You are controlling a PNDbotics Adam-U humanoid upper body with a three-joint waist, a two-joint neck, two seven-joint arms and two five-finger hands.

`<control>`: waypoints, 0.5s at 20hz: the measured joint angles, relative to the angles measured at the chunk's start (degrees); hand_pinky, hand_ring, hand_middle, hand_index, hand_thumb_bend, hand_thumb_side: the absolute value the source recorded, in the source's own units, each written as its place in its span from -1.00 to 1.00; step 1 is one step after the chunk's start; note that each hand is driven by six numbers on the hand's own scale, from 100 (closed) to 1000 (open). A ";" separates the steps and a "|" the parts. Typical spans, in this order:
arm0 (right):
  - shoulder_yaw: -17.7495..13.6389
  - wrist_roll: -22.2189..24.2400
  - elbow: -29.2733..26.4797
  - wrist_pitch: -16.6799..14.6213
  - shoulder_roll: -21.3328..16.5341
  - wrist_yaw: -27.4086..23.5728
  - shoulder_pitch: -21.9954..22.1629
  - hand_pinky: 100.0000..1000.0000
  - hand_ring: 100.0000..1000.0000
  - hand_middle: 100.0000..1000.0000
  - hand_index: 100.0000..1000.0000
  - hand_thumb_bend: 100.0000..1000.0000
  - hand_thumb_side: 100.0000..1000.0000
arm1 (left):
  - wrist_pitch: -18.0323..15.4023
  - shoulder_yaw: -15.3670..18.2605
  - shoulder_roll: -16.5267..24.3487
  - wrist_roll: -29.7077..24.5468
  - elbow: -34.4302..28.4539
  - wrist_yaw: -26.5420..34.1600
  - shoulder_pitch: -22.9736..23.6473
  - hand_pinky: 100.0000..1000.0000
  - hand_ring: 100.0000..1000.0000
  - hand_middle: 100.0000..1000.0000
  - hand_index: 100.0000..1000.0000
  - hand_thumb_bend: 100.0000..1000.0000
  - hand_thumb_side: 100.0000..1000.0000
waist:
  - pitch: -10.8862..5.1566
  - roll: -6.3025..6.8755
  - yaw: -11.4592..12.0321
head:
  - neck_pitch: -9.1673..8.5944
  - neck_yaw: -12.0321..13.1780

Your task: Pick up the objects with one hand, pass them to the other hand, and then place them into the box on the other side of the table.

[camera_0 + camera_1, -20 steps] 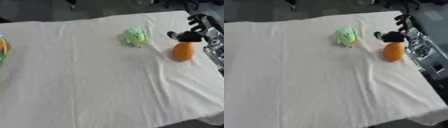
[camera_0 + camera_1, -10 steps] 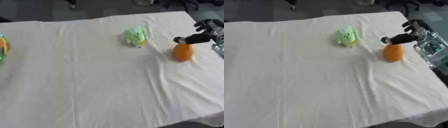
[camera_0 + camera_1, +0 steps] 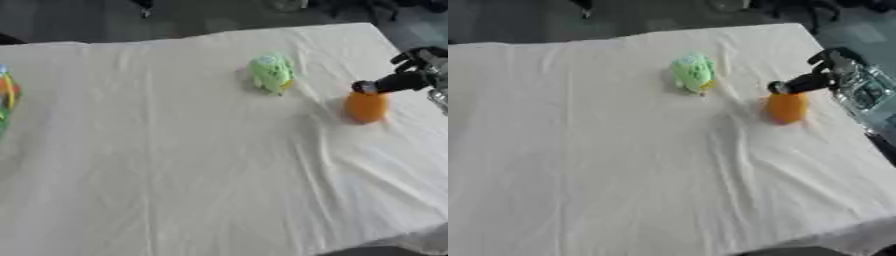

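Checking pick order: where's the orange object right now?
The orange object sits on the white cloth near the table's right edge, right of the green toy, with the right hand reaching over its top.

A wrinkled white cloth [image 3: 201, 165] covers the table, dark floor [image 3: 79, 20] beyond.

Looks like a lab or robot test room, not a home. Desk [image 3: 201, 165] is covered with a plain cream cloth, wrinkled, hanging over the near edge. Beyond the far edge: dark grey bare floor [image 3: 219, 17], with dark legs or stands of some furniture or equipment, too blurred to name. Props are toy-like: green plush [image 3: 271, 73] and orange object [image 3: 366, 106] near the right edge, colourful box [image 3: 7, 97] at the left edge. Black-and-silver robot hand [image 3: 826, 75] comes in from the right edge.
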 measured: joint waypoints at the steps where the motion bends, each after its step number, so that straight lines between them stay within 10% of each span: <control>1: 0.14 -0.12 0.50 -0.12 0.01 -0.15 -0.21 0.54 0.49 0.48 0.66 0.16 -0.63 | 0.00 0.00 0.00 -0.03 0.00 -0.04 0.00 0.14 0.36 0.09 0.24 -0.54 -0.20 | 0.00 0.01 0.07 | 0.00 -0.03; 10: 1.68 -0.90 3.85 -0.87 0.65 -1.31 -1.14 0.53 0.47 0.44 0.63 -0.04 -0.80 | 0.04 -0.01 0.00 -0.19 0.16 -0.21 0.00 0.14 0.36 0.09 0.24 -0.55 -0.20 | 0.00 0.12 0.21 | 0.05 -0.13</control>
